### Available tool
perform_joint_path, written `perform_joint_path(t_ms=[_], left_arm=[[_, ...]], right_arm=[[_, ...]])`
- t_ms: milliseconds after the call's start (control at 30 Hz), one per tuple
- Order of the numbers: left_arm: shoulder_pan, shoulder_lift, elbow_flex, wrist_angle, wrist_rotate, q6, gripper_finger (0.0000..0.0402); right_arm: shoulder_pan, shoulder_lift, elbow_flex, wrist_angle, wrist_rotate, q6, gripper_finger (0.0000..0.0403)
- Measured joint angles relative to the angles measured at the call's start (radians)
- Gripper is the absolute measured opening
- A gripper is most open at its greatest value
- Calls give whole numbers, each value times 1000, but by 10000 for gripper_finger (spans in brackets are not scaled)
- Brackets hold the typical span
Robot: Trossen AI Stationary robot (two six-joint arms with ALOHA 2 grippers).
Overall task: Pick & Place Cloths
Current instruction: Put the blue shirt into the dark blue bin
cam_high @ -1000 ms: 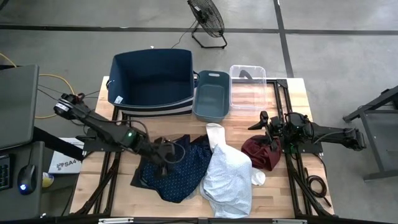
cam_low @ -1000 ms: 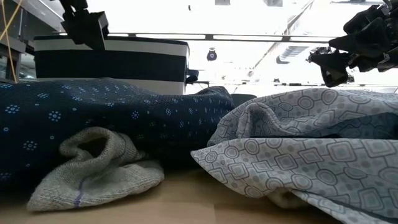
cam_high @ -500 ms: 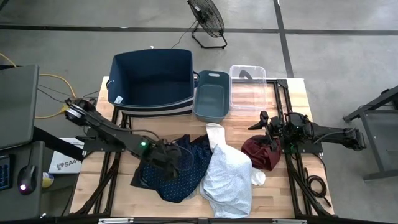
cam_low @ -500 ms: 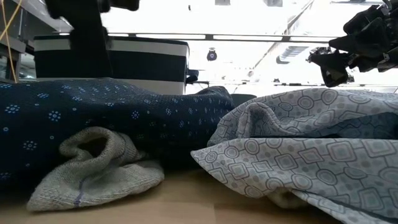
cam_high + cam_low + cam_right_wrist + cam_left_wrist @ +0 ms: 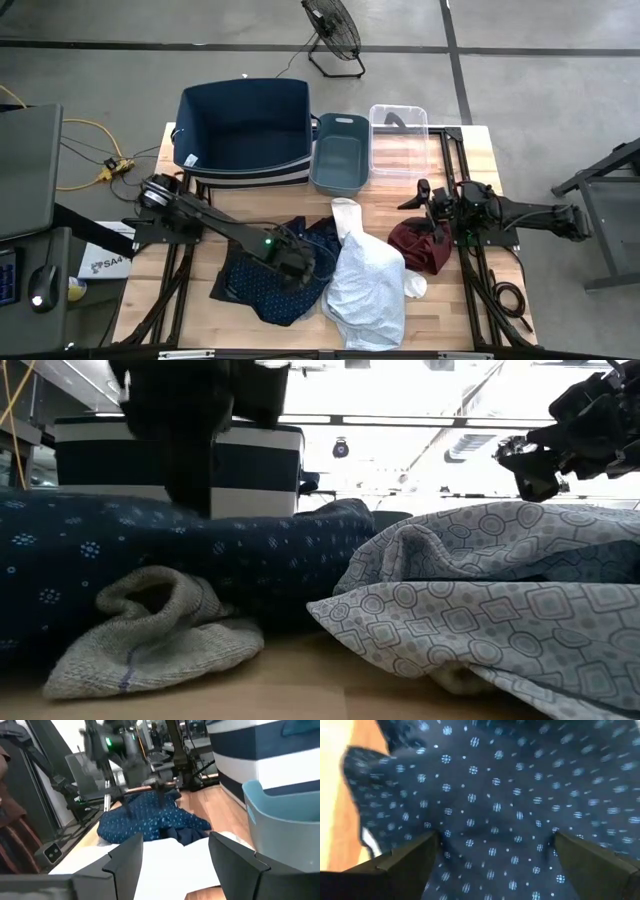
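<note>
Grey concrete floor surrounds a wooden desk (image 5: 400, 165). High view: a large navy bin (image 5: 245, 130), a small blue-grey bin (image 5: 340, 152) and a clear tub (image 5: 398, 127) line the far edge. A crumpled navy dotted cloth (image 5: 255, 285) lies near the front edge, left of centre. A pale patterned shirt (image 5: 365, 285) is bunched just beside it at the middle, partly overlapping it. A maroon cloth (image 5: 420, 245) sits toward the right edge, with a white sock (image 5: 413, 287) at its front. The left arm stretches diagonally from the left edge, left gripper (image 5: 290, 262) down on the navy dotted cloth. The right arm reaches in level from the right edge, right gripper (image 5: 428, 196) above the desk behind the maroon cloth.

Low view: the navy dotted cloth spans the left, soft and wrinkled. A ribbed grey sock (image 5: 150, 630) lies in front of it. The shirt shows a geometric print at right. The left gripper appears as a dark blur over the navy cloth.

Left wrist view: fingers (image 5: 410, 857) spread wide, the dotted fabric between them; cannot tell if they touch it.

Right wrist view: fingers (image 5: 125, 857) apart, holding nothing, the navy cloth and shirt ahead.
</note>
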Motion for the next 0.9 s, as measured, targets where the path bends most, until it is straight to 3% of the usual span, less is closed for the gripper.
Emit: perform_joint_path(t_ms=[433, 633, 900], left_arm=[[79, 110, 3, 46, 144, -4, 386], [91, 145, 3, 49, 153, 0, 384], [96, 160, 2, 55, 171, 0, 312]], right_arm=[[0, 8, 0, -1, 0, 0, 217], [0, 8, 0, -1, 0, 0, 217], [0, 8, 0, -1, 0, 0, 217]])
